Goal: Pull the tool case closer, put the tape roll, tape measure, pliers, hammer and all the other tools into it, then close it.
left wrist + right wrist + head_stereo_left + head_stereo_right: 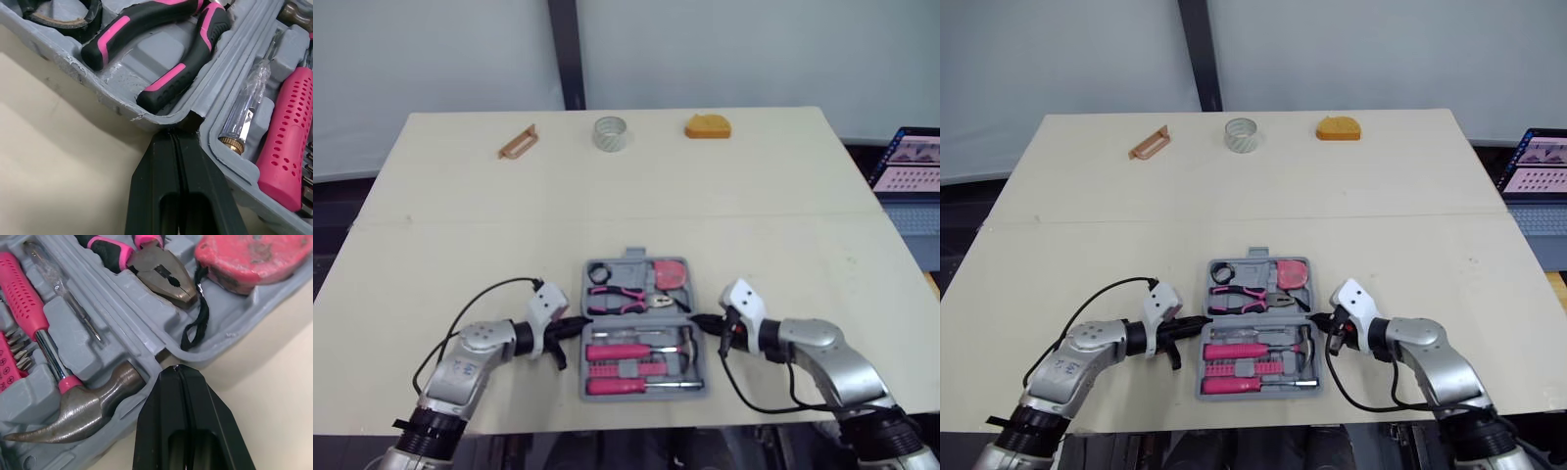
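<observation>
Middle of the tabletop's (pixel 460 225) near edge taken up by the open tool case (pixel 644 328), flanked by left gripper (pixel 582 322) and right gripper (pixel 694 319), fingers pressed together, touching its sides. Beyond, bare and passable up to the far edge; there brown clip (pixel 518 142), tape roll (pixel 610 132), orange block (pixel 707 126), well apart.

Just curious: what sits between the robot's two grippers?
The open tool case lies between the left gripper and the right gripper; the left eye view shows it.

Grey tool case (pixel 641 392), pink/blk pliers (pixel 617 295), beige table (pixel 460 215).
</observation>
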Tool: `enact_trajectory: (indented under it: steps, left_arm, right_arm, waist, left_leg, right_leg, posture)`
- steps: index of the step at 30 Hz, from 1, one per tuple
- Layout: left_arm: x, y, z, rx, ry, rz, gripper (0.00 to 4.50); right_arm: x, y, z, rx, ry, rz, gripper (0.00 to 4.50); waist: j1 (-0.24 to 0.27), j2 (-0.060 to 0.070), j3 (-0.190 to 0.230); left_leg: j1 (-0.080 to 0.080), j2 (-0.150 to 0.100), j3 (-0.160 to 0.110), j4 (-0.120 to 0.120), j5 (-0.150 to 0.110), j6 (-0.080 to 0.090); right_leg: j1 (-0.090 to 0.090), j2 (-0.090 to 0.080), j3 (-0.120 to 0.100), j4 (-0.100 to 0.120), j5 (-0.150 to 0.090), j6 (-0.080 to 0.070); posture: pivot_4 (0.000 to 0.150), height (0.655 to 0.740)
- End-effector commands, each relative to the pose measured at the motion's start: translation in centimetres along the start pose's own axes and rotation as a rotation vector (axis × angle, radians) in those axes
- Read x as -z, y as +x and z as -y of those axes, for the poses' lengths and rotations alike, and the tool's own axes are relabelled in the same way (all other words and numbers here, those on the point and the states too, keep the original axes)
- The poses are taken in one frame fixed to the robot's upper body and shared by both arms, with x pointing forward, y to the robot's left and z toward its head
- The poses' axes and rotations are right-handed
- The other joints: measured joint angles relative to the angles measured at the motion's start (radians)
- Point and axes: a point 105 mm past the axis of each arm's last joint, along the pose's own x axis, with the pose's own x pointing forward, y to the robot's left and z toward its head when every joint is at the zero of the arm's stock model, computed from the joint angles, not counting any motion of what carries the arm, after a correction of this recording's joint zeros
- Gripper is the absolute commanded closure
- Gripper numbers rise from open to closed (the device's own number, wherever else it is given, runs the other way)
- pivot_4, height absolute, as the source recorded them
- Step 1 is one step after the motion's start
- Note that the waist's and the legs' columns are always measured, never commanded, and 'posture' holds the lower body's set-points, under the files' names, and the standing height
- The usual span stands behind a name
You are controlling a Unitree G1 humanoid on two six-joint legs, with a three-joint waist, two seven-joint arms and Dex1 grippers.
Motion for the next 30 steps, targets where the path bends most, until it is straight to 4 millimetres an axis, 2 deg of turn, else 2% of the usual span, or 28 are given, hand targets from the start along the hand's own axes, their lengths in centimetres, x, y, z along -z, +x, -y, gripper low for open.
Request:
enact_trajectory:
  steps: [1, 13, 22, 30]
  left_arm:
    - [0.0, 0.7, 1.3, 0.045, 0.017, -0.007, 4.5]
    - [1.4, 0.3, 3.7, 0.114, -0.026, -0.053, 4.5]
    - [1.7, -0.4, 3.5, 0.105, -0.032, -0.074, 4.5]
    - [2.0, -0.5, 4.0, 0.121, -0.039, -0.087, 4.5]
  right_arm:
    - [-0.6, 0.2, -1.8, -0.079, -0.013, 0.024, 4.47]
    - [0.1, -0.2, -2.7, -0.108, -0.001, 0.001, 4.47]
    - [0.3, -0.3, -3.8, -0.161, 0.011, -0.016, 4.47]
    - [0.3, -0.4, -3.8, -0.156, 0.017, -0.018, 4.47]
  waist:
    - [0.0, 0.0, 0.0]
    - [-0.001, 0.0, 0.0]
    - [-0.002, 0.0, 0.0]
    - [-0.002, 0.001, 0.0]
  left_leg:
    - [0.0, 0.0, 0.0, 0.0, 0.0, 0.0]
    - [0.001, 0.0, 0.0, 0.0, 0.0, 0.0]
    - [0.001, 0.0, 0.0, -0.001, 0.0, 0.0]
    - [0.001, 0.0, 0.0, -0.001, 0.0, 0.0]
  right_leg:
    - [0.0, 0.0, 0.0, 0.0, 0.0, 0.0]
    - [0.0, 0.0, 0.001, 0.0, 0.0, 0.0]
    - [0.0, 0.0, 0.001, 0.0, 0.0, 0.0]
    - [0.0, 0.0, 0.001, 0.0, 0.0, 0.0]
  posture:
    - [0.15, 0.74]
    - [0.15, 0.74]
    - [0.15, 0.74]
    - [0.15, 0.74]
